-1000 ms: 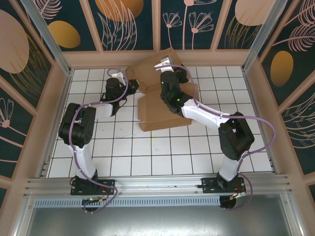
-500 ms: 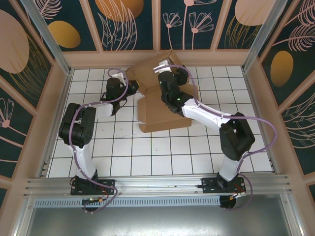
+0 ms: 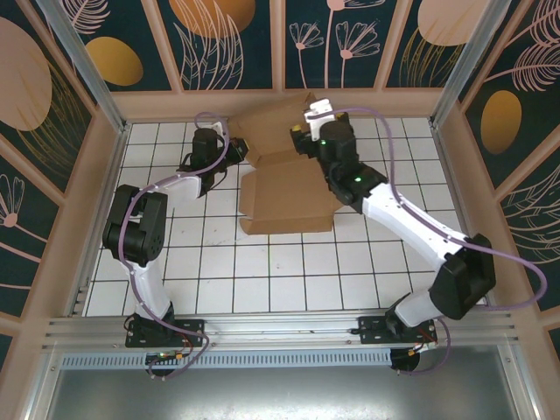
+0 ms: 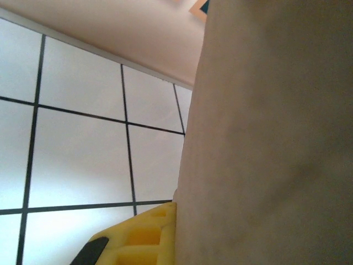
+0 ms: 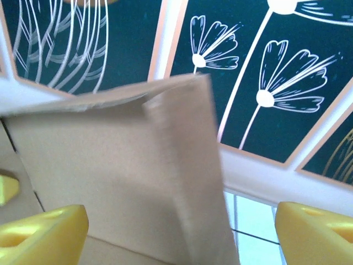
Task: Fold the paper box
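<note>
The box (image 3: 293,197) lies at the far middle of the white tiled worktop (image 3: 262,271). Its wide part rests flat, and 1 panel at the far edge stands up against the back wall (image 3: 280,101).

The left arm (image 3: 140,227) reaches to the far left corner of the box. The left fingers (image 3: 229,153) meet the cardboard edge there. From the left wrist, the box (image 4: 265,138) covers the right half of the view as a blurred brown sheet. 1 yellow finger (image 4: 143,243) presses against it at the bottom, so the left fingers are closed narrow on the cardboard.

The right arm (image 3: 411,227) stretches across from the near right, and the right fingers (image 3: 304,136) sit at the raised far panel. From the right wrist, the 2 yellow fingers (image 5: 44,226) stand wide apart at the bottom corners. The upright box (image 5: 110,165) panel rises between them, its creased edge running down the middle. Neither finger touches it and nothing is held. Behind the panel is the dark wall (image 5: 276,83) with white flower drawings, and a strip of tiled worktop (image 5: 251,221) shows at the lower right.
</note>
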Action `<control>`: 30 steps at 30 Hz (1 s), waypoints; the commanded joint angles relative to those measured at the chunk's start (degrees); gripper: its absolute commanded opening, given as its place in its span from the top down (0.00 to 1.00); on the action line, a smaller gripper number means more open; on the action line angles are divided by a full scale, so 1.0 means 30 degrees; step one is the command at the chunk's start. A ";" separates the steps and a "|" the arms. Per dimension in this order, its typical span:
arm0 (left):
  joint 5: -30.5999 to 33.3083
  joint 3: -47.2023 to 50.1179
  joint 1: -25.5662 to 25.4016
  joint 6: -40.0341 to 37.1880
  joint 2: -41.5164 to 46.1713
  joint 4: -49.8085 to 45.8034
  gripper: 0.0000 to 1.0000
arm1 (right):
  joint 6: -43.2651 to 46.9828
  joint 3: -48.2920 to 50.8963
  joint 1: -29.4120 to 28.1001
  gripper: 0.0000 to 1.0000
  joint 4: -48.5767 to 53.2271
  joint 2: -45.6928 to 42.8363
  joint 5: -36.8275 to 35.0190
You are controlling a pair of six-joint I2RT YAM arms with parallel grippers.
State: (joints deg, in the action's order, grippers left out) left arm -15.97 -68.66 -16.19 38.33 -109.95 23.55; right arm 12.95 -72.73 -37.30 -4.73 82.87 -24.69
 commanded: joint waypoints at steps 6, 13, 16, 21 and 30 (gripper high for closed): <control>0.0502 -0.1631 -0.0048 -0.1731 0.0465 -0.2959 1.00 | -0.5033 0.1970 0.2878 0.12 -0.0641 -0.3411 0.7360; 0.1172 -0.3857 -0.0030 -0.5612 0.0643 -0.8930 1.00 | -0.5109 0.1864 0.3960 0.13 0.1221 -0.3342 0.6991; 0.2366 -0.5471 -0.0025 -0.7598 0.0492 -1.2922 1.00 | -0.4994 0.1859 0.4224 0.13 0.1517 -0.3036 0.7265; 0.4923 -0.7189 -0.0026 -1.0351 0.0689 -1.7855 1.00 | -0.5166 0.1517 0.5073 0.13 0.1636 -0.2536 0.8475; 0.7101 -1.1122 -0.0036 -1.2934 -0.2238 -2.6339 1.00 | -0.5519 0.2120 0.5663 0.13 0.1071 -0.1641 0.9855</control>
State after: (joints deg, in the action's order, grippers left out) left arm 2.50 -99.94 -16.19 3.73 -113.73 -42.52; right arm -2.37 -66.94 -20.60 0.03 77.87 2.74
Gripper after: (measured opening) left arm 0.056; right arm 0.870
